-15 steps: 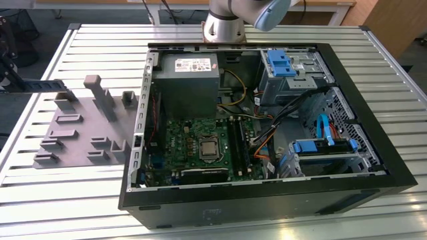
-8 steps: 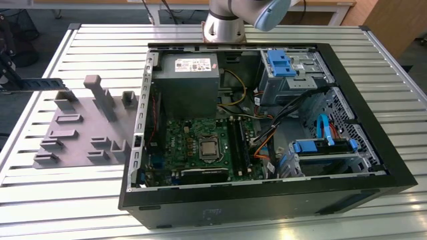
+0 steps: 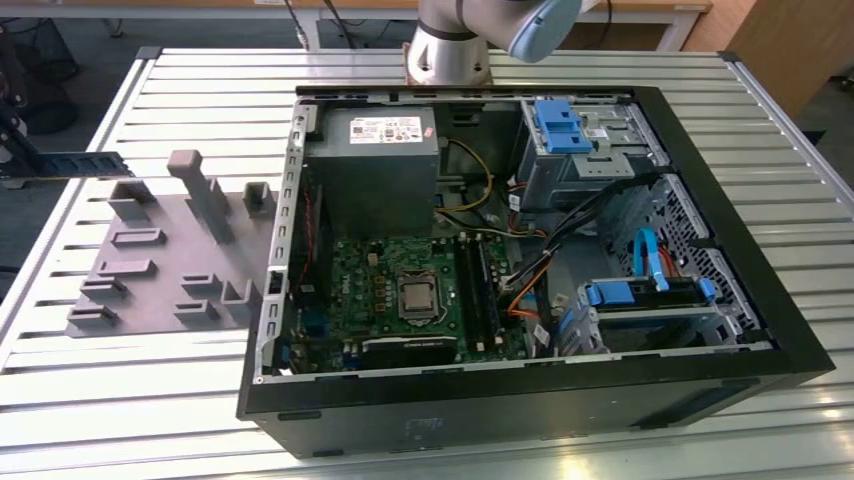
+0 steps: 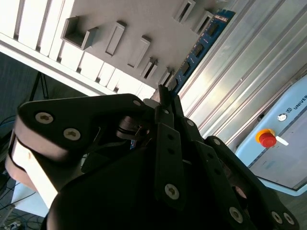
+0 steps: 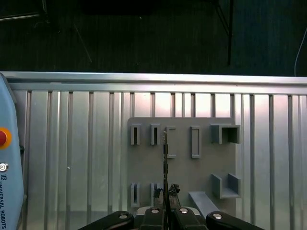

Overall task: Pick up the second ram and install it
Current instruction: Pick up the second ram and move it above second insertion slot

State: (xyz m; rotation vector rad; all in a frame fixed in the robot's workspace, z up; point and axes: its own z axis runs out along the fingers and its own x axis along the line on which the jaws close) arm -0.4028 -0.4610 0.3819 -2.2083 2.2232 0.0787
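**Second ram (image 3: 74,164) clamped in the fingers, clear of the fixture**

You had the gripper (image 5: 166,191) with its fingers (image 4: 169,143) closed on one end of the second ram, the free end pointing toward the grey fixture (image 3: 160,270) on the counter (image 3: 200,80). The stick hung at the exterior view's left, well apart from the open computer case (image 3: 747,300) and its motherboard (image 3: 387,280). Doing this step well, by my judgement, called for a firm hold on the board's edges and a carry without twist, since so thin a stick could tilt or slip.
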